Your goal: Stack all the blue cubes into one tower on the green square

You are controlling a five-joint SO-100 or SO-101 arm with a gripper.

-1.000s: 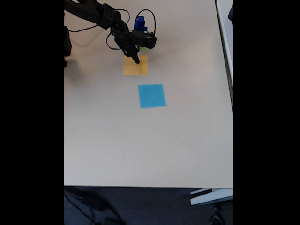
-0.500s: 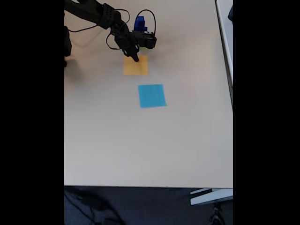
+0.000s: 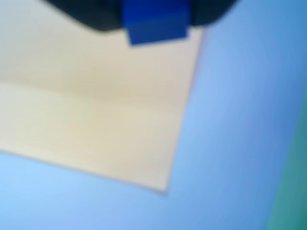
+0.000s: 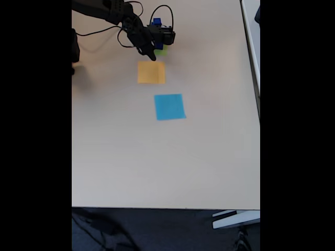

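you're seeing the gripper (image 4: 152, 54) hanging over the green square (image 4: 162, 51) at the table's (image 4: 157, 157) far end, blue cubes (image 4: 156, 23) there; it's gripping the dark blue cube (image 3: 154, 21).

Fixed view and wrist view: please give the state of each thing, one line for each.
Hand: over the green square, shut on the dark blue cube.
Blue cubes: at the hand, mostly hidden by the arm.
Green square: flat, partly covered.
Orange square: flat, bare.
Light blue square: flat, bare.
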